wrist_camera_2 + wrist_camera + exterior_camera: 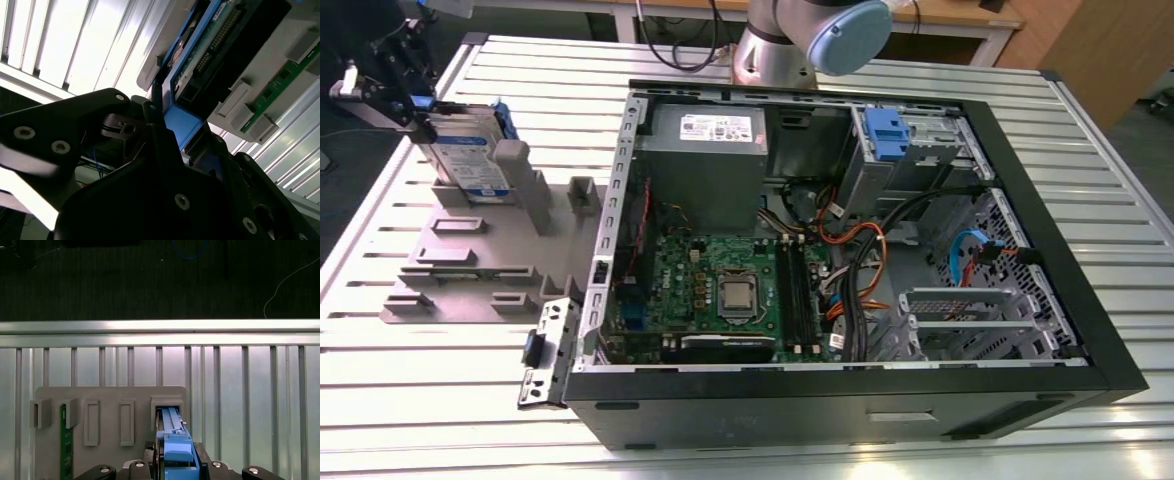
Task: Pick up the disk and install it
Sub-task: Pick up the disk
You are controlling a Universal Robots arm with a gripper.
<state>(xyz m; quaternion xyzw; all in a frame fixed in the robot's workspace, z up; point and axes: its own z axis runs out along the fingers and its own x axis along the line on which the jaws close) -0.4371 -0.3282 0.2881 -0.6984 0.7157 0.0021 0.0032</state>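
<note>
- Tool point(181, 127) straddles the disk point(467, 155) in the holder point(467, 265), exterior view's left; can't tell if clamped.
- Keep your pull straight along the slot, no tilt.

Robotics lab or test workshop. Ribbed aluminium bench point(1067, 140) carries an opened desktop computer case point(827, 385), its circuit board exposed, and a grey parts fixture point(467, 270). Robot arm base point(781, 50) stands at the far edge; wooden desks point(947, 15) behind.
</note>
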